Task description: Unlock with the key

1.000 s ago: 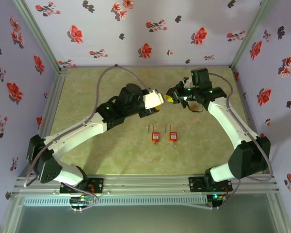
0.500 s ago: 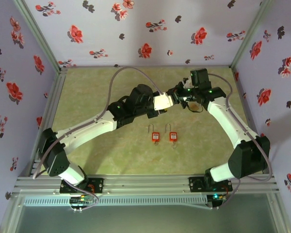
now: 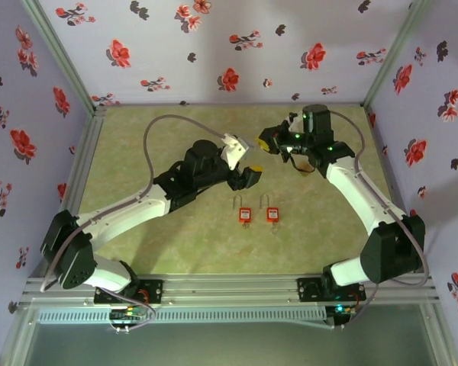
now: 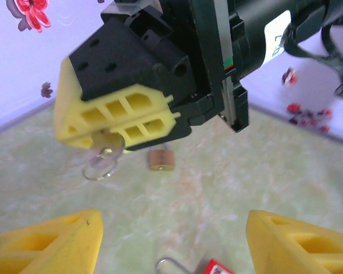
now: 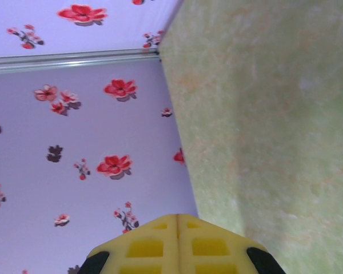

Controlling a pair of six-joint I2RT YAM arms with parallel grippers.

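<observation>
My right gripper [image 3: 268,142] hangs above the back of the table, shut on a small silver key [image 4: 107,142] whose ring [image 4: 101,165] dangles below the yellow fingers [image 4: 120,114]. In its own wrist view the pads [image 5: 178,240] are pressed together and the key is hidden. My left gripper [image 3: 249,158] faces it from the left, open wide and holding nothing [image 4: 171,245]. A small brass padlock [image 4: 161,160] lies on the mat beyond. Two red padlocks [image 3: 245,214] [image 3: 272,213] lie side by side mid-table; one [image 4: 218,267] shows just below my left jaws.
The green mat [image 3: 137,152] is fenced by floral walls [image 3: 214,46] at the back and sides, with a metal rail [image 3: 229,286] at the near edge. Both arms reach across the middle.
My left gripper has turned beside the right gripper and stands open wider. My right gripper has shifted slightly back, still shut on the key.
</observation>
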